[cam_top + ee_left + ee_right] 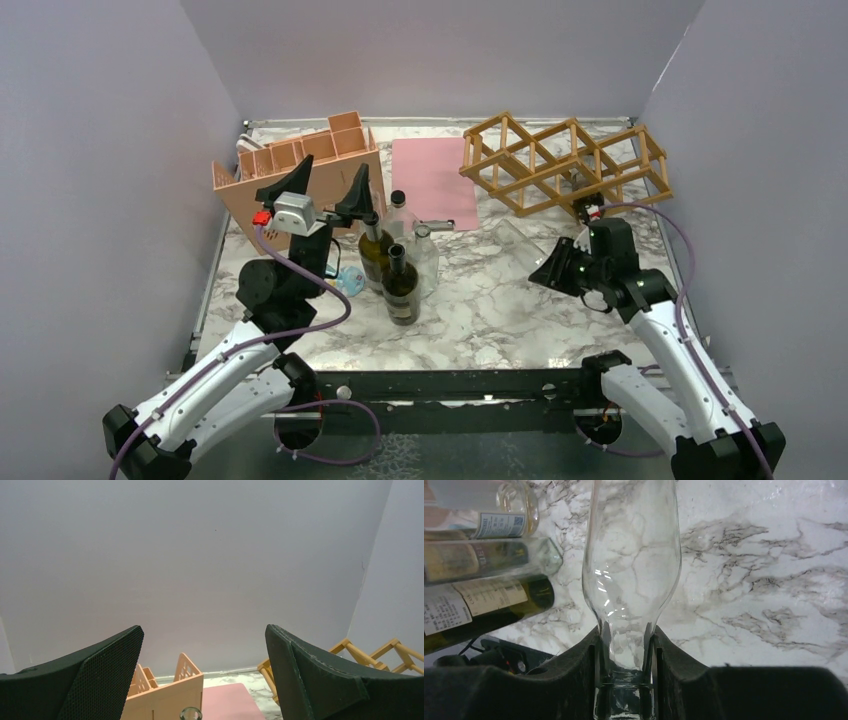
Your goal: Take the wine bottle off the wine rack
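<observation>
right wrist view: the neck of the clear wine bottle (631, 555) is seen pinched between the two dark fingers (574, 680) of the right gripper (626, 655), and the body widens straight away from the jaws, so the long axis runs in line with the gripper's reach. marble table (500, 310) is seen through the glass. from the top external view the bottle is placed low over the table, base toward the table's middle and neck toward the right arm, its axis slanting, base down. the wine rack (565, 160) stands behind and to the right of it, near but apart; no part of the bottle is seen inside a cell, so the bottle is judged to be out of the rack already. whether the glass touches the marble cannot be told.

the cluster of standing bottles (400, 270) lies just beyond the bottle's base, on the left arm's side. any setting down is judged to turn on that gap and on swinging the axis from slanted to upright.

the left gripper (325, 195) is held high above that cluster with its fingers spread wide and nothing between them. the right arm is plainly the nearer one, being the one that holds the bottle.
</observation>
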